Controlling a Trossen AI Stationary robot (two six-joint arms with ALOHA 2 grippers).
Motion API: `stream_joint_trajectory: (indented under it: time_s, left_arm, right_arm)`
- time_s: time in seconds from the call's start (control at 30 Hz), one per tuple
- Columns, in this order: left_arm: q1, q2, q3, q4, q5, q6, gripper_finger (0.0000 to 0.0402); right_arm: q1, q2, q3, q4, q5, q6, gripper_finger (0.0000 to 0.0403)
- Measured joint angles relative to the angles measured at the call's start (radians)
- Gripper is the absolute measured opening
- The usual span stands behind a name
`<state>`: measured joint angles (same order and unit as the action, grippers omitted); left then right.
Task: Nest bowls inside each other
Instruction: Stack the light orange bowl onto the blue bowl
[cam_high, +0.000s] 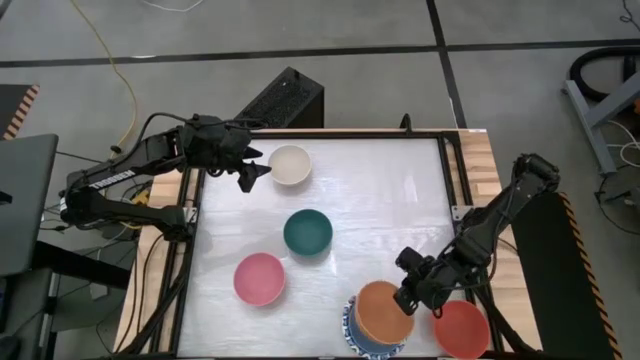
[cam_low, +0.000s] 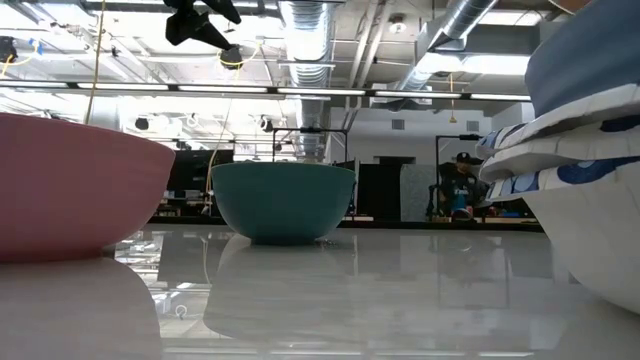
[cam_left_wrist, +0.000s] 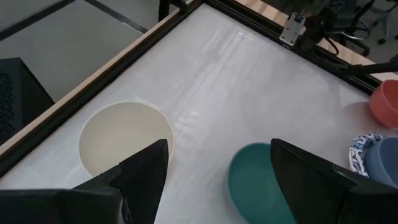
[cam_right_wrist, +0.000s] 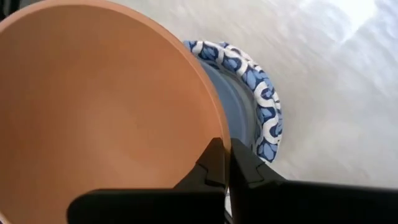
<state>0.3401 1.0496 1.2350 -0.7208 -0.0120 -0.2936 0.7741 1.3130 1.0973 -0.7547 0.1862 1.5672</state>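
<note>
Overhead, we begin at the left, where the left gripper (cam_high: 255, 174) hangs over the far left part of the white table (cam_high: 380, 200), its fingers spread wide and holding nothing, just beside the cream bowl (cam_high: 290, 165). Its wrist view adds what the top view cannot: the cream bowl (cam_left_wrist: 124, 137) sits past one finger (cam_left_wrist: 146, 174), the dark green bowl (cam_left_wrist: 258, 183) lies between the two fingers' tips and beyond, and neither is touched.

Moving right, we see the pink bowl (cam_high: 259, 278) near the front left and the dark green bowl (cam_high: 307, 232) about mid-table, well apart from each other. Further right stands the stack: an orange bowl (cam_high: 383, 312) held just above a blue bowl (cam_high: 362, 335) that sits in a white bowl with a blue-patterned rim (cam_high: 349, 325). The right gripper (cam_high: 408, 296) is pinched shut on the orange bowl's rim; the right wrist view shows the closed fingers (cam_right_wrist: 214, 165) clamped over that rim (cam_right_wrist: 205, 93), with the patterned rim (cam_right_wrist: 261, 99) below. At the far right front, the red bowl (cam_high: 461, 328) rests just beside the stack.

From table height we see the pink bowl (cam_low: 70, 185), the green one (cam_low: 283, 200) and the stack's side (cam_low: 580, 150) reflected in the glossy tabletop, the left gripper (cam_low: 205, 25) overhead. Behind lies an open hall with ceiling ducts (cam_low: 310, 25) and a person (cam_low: 462, 185) far off.
</note>
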Motion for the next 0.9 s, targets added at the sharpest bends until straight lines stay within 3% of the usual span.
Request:
stream_joint_trajectory:
  time_s: [0.9]
  left_arm:
    - [0.0, 0.0, 0.0, 0.0, -0.026, -0.003, 0.027]
  right_arm:
    - [-0.017, 0.116, 0.046, -0.057, -0.049, -0.074, 0.0028]
